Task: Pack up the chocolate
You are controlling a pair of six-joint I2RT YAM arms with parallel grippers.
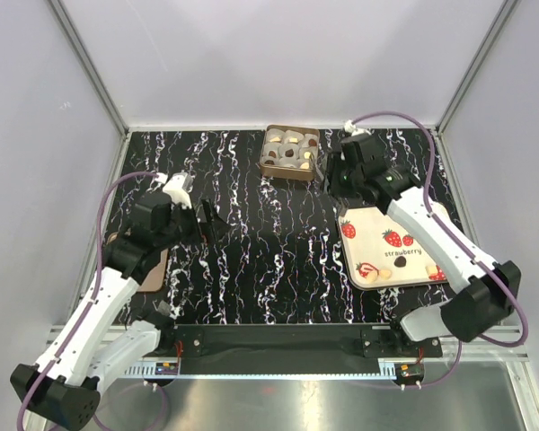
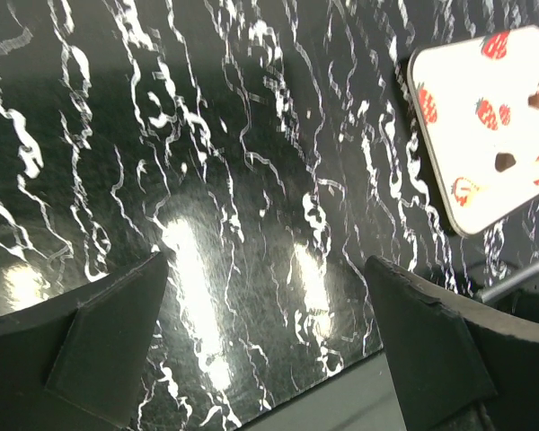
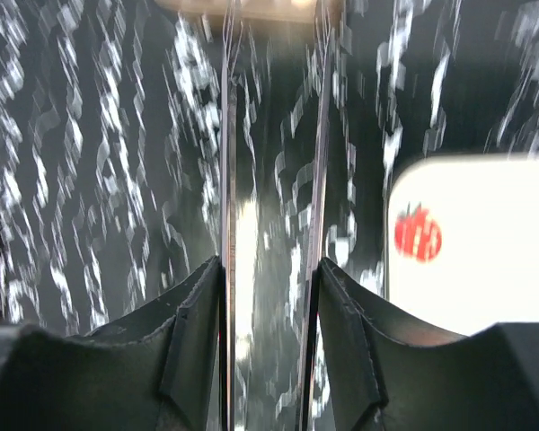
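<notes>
White-veined black table (image 1: 251,260), red-strawberry white tray (image 1: 373,224), brown box (image 1: 287,173), dark brown chocolate (image 1: 375,270)

Top camera looks down; close wrist cameras share the tray (image 2: 454,144)

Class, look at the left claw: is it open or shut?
Open: the left claw shows its fingers far apart, bare table between them.

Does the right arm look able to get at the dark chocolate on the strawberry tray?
Probably yes: the dark chocolate lies uncovered on the tray beside that arm, nothing between it and the tongs in the right gripper.
</notes>
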